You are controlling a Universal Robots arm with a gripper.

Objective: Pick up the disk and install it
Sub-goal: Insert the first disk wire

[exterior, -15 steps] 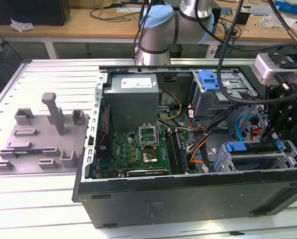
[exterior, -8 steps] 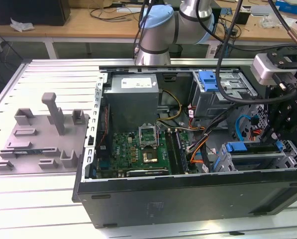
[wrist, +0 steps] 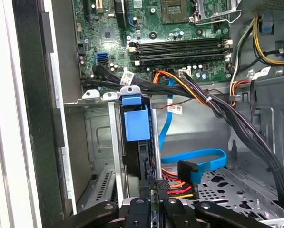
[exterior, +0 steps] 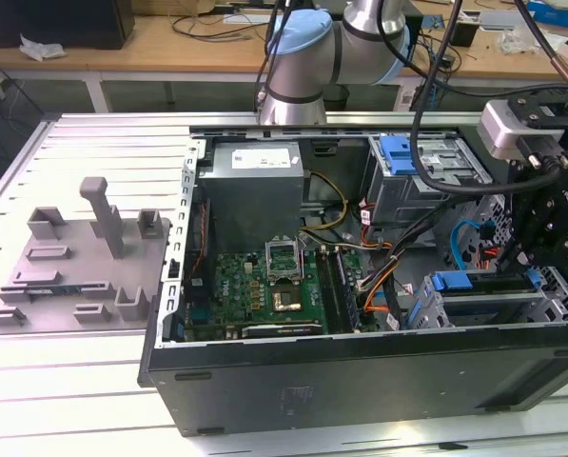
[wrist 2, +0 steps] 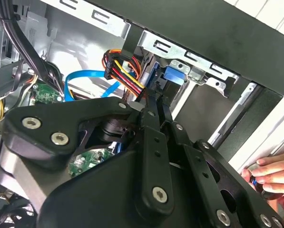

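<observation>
Keep the disk (wrist: 134, 124) square in the drive cage (wrist: 98, 142) and press gently. Your gripper (wrist 2: 157, 97) beside it is clamped.

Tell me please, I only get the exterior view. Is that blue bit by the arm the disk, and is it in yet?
Observer: It looks so. In the first wrist view the disk stands on edge inside a slot of the metal drive cage, with its blue rail end showing.
Operator: Is anything near the gripper?
Observer: Yes, the gripper sits right beside a bundle of red, orange and yellow wires.
Operator: Is anybody there?
Observer: In the second wrist view a person's hand is at the right edge, outside the case.
</observation>
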